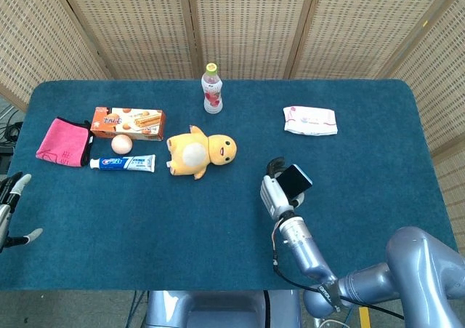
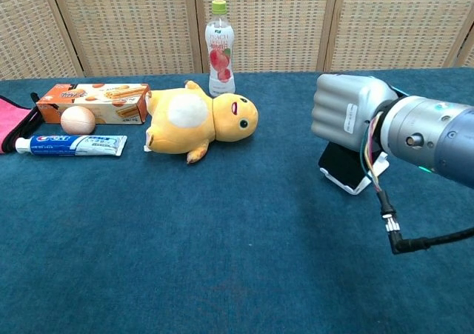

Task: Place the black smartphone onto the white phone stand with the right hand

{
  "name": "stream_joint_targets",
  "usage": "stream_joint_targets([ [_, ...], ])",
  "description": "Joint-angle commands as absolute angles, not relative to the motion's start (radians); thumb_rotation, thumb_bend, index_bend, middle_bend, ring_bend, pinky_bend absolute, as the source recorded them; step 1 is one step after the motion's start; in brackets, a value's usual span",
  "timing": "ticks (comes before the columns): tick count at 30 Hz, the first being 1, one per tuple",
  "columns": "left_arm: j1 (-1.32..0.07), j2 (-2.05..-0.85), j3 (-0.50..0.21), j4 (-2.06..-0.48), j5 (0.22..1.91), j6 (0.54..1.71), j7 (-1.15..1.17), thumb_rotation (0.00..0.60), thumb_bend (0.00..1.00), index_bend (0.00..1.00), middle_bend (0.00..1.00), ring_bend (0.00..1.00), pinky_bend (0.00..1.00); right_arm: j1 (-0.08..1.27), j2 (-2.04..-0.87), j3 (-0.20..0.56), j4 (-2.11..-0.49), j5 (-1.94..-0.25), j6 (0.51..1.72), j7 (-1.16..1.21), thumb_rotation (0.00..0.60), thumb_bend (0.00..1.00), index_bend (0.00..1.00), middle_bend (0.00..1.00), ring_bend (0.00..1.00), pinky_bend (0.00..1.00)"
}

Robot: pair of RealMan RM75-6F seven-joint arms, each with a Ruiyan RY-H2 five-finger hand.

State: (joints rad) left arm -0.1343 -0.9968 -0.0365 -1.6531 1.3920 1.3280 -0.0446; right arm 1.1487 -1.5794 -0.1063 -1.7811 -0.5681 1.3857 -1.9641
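Black smartphone (image 1: 295,180) tilted, leaning on the white phone stand (image 2: 354,182), low edge down in the stand's lip. Right hand (image 1: 273,194) pressed against the phone's near-left side, fingers curled around it; impossible to tell from either view whether grasping firmly or merely resting against it. Left hand (image 1: 10,206) far left of the stand at the table edge, fingers apart, holding nothing.

Risks, judged from this pose:
- Pulling away with fingers curled: likely to drag the phone off the lip or tip the light stand.
- Letting go before the low edge is fully seated: probable slide onto the blue tablecloth (image 1: 218,219).
- Sweeping left on retreat: possible brush with the yellow plush duck (image 1: 201,152), up-left of the stand.
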Motion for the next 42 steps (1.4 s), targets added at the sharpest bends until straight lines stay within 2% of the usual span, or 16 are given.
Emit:
stream_joint_targets([
  [1,-0.134,-0.996,-0.036,-1.653,1.392,1.327,-0.045,0.600,0.00,0.00,0.00,0.00,0.00,1.150,-1.579,-0.110,-1.779,-0.569,1.387,-1.960,0.600,0.34,0.44,0.43,0.34,0.28],
  [5,-0.135,-0.997,-0.036,-1.652,1.392,1.327,-0.045,0.600,0.00,0.00,0.00,0.00,0.00,1.149,-1.574,-0.117,-1.777,-0.575,1.385,-1.947,0.600,0.34,0.42,0.32,0.31,0.28],
  [12,-0.134,-0.998,-0.035,-1.652,1.392,1.328,-0.041,0.600,0.00,0.00,0.00,0.00,0.00,1.146,-1.565,-0.132,-1.777,-0.583,1.383,-1.931,0.600,0.34,0.42,0.24,0.23,0.28],
  [17,-0.135,-1.000,-0.034,-1.651,1.391,1.326,-0.037,0.600,0.00,0.00,0.00,0.00,0.00,1.142,-1.559,-0.145,-1.772,-0.595,1.379,-1.917,0.600,0.34,0.34,0.16,0.15,0.28],
  [25,-0.135,-1.001,-0.034,-1.649,1.391,1.326,-0.038,0.600,0.00,0.00,0.00,0.00,0.00,1.135,-1.564,-0.156,-1.758,-0.600,1.376,-1.903,0.600,0.34,0.28,0.12,0.12,0.28],
  [30,-0.135,-1.002,-0.034,-1.650,1.390,1.326,-0.036,0.600,0.00,0.00,0.00,0.00,0.00,1.131,-1.565,-0.157,-1.751,-0.603,1.377,-1.896,0.600,0.34,0.21,0.08,0.08,0.28],
  [42,-0.136,-1.001,-0.034,-1.652,1.389,1.325,-0.034,0.600,0.00,0.00,0.00,0.00,0.00,1.123,-1.566,-0.160,-1.742,-0.598,1.382,-1.891,0.600,0.34,0.18,0.06,0.07,0.28],
])
